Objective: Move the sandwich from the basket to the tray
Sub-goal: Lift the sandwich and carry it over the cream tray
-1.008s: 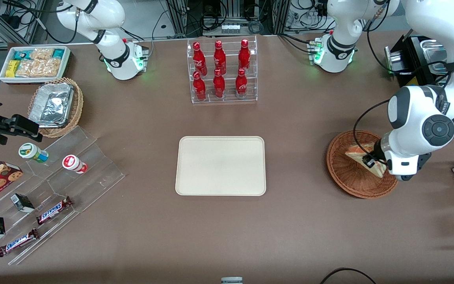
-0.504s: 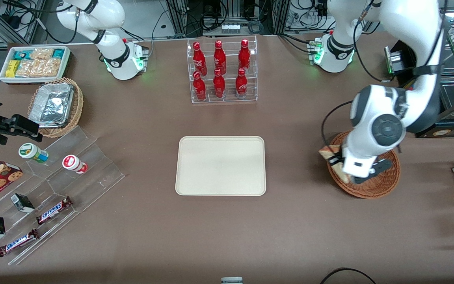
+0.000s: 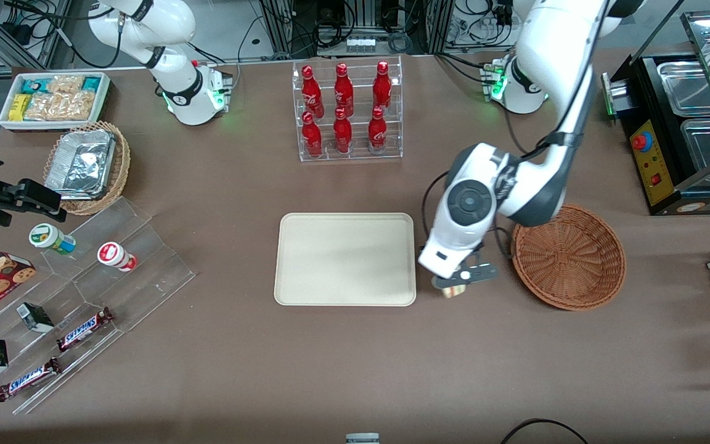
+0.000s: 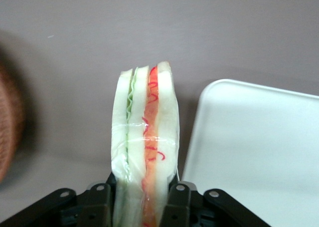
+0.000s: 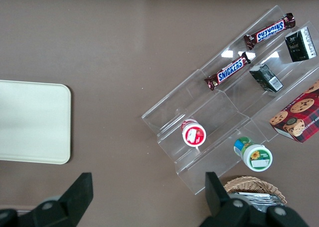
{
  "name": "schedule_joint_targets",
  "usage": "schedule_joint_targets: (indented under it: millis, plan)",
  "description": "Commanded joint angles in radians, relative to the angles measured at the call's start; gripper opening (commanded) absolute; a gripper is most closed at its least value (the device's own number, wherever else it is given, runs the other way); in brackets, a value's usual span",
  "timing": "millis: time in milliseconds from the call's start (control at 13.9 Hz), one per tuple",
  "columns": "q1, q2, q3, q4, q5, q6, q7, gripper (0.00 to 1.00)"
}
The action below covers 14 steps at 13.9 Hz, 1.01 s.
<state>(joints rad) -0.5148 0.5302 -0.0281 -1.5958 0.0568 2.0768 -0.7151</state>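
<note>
Left arm stretched from its base down over the brown tabletop (image 3: 342, 357), elbow high, wrist joint bent over the strip between tray (image 3: 344, 259) and basket (image 3: 569, 256). Hand (image 3: 457, 285) pointed down, hanging above bare tabletop just off the tray's short edge on the working arm's side, near that edge's corner closest to the front camera. Basket well apart from the hand toward the working arm's end, only its woven rim (image 4: 9, 122) seen by the wrist camera.

Hand (image 4: 141, 199) clamped tight on the sandwich (image 4: 144, 147), black fingers (image 4: 98, 203) pressed against both bread faces. Sandwich out of the basket, held clear of the tabletop, not yet over the tray. Seen from the front, only a small end of the sandwich (image 3: 453, 290) peeking out below the hand. Wedge held on edge, long axis running straight out from between the fingers, cut face with green, white and red-orange layers turned toward the wrist camera, clear wrap visible across it.

Rounded tray corner (image 4: 219, 90) just beside the sandwich, low rim close alongside. Whole tray surface bare. Open tabletop nearer the front camera than the hand. Rack of red bottles (image 3: 347, 111) farther from the front camera than the tray, well apart from the hand.
</note>
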Motion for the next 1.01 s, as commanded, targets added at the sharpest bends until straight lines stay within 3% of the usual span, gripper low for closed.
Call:
schedule_joint_targets:
  millis: [0,144,936]
  plan:
    - [-0.076,0.066,0.008,0.036,0.0,0.083,0.013,0.41]
    - [-0.093,0.083,0.004,0.02,0.001,0.176,0.025,0.4]
    - [-0.143,0.171,-0.041,0.013,0.006,0.216,0.06,0.44]
